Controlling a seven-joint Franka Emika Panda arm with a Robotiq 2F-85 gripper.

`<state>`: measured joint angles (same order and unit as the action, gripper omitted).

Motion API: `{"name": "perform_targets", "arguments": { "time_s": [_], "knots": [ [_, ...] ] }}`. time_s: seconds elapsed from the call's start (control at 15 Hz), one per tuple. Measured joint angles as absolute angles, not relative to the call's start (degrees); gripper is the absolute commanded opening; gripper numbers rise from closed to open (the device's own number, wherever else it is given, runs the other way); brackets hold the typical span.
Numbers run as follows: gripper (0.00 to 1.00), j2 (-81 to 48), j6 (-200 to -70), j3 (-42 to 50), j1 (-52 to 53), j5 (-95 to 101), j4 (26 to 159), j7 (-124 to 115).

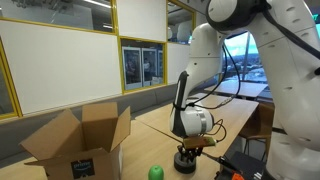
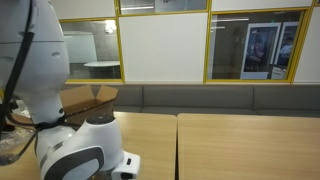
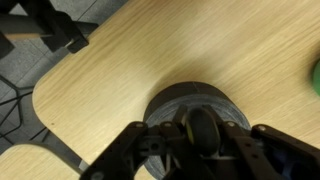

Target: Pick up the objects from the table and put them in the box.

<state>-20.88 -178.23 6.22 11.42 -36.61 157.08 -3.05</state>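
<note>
The label (image 1: 82, 167) on the box (image 1: 55, 143) is too small to read.

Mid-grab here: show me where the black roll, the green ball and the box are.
black roll (image 3: 180, 97): wrist view, on its upper rim.
green ball (image 1: 155, 172): in an exterior view, on its middle.
box (image 1: 105, 126): in an exterior view, on its raised flap.

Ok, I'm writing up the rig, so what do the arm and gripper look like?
The glossy white robot arm has rounded shells, and thin black cables run along it. The gripper has a black body and black linked fingers.
</note>
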Motion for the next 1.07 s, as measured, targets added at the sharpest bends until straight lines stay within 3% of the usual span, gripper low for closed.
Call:
{"name": "perform_targets", "arguments": {
  "time_s": [0.47, 1.07],
  "knots": [
    [0.18, -18.4, -178.6, 26.4, 32.6, -36.6, 157.0, -3.1],
    [0.18, -17.3, -178.6, 60.7, 66.4, -33.3, 157.0, -3.2]
  ]
}}
